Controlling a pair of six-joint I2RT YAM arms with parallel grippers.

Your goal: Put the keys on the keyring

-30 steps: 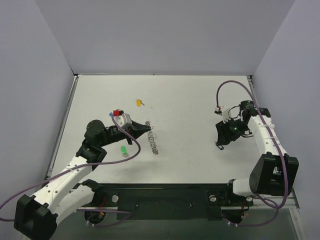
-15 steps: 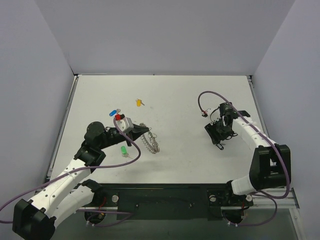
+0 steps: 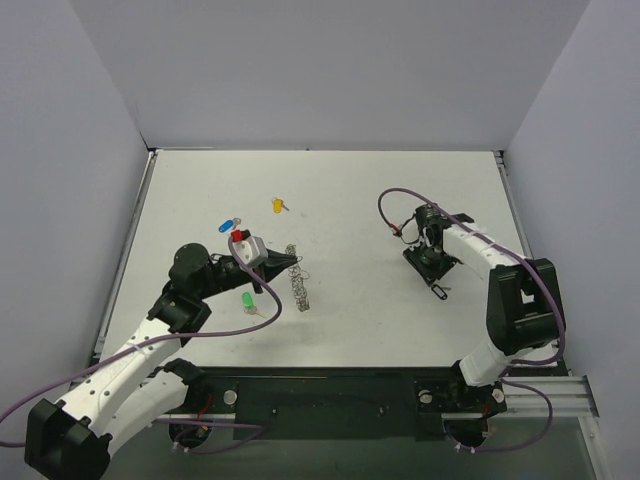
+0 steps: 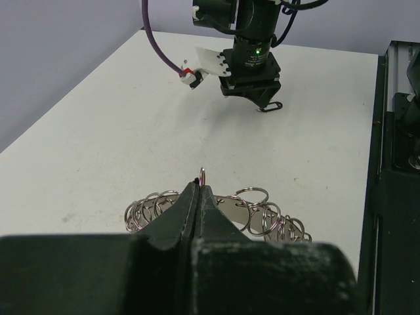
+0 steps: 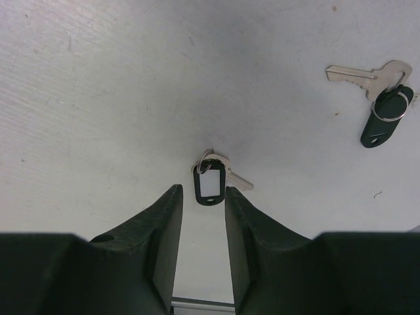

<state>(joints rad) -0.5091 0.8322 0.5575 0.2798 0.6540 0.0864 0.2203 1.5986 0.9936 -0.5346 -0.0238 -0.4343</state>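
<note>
Currently your left hand (image 4: 199, 190) is clamped fully closed. Its jaws pinch one small loop of the keyring (image 4: 220, 211), and that loop pokes up just past the tips. The rest of the keyring is a bunch of linked silver rings, and in the top view it trails toward 5 o'clock from the tips. Can't tell if it rests on the bench (image 3: 380, 200) or hangs just clear.

Three loose keys lie around that hand on the bench:
- yellow key (image 3: 278, 205) at 12 o'clock, well apart
- blue key (image 3: 226, 224) at 10 o'clock, near the wrist
- green key (image 3: 247, 299) at 8 o'clock, beside the arm's purple cable

Your right hand (image 5: 203, 188) is well apart, at 3 o'clock across the bench, pointing down at the surface. Its jaws stand partly apart, roughly a quarter of the way. They straddle a black-tagged key (image 5: 210, 184), whose white-label tag lies flat between the fingertips. The silver blade angles out toward 4 o'clock. The right fingertip looks very close to the tag edge, but you can't tell if it touches. Nothing is lifted or gripped.

A second key with a dark fob (image 5: 382, 118) lies at 2 o'clock from that hand, apart from the first, blade pointing to 9 o'clock.
</note>
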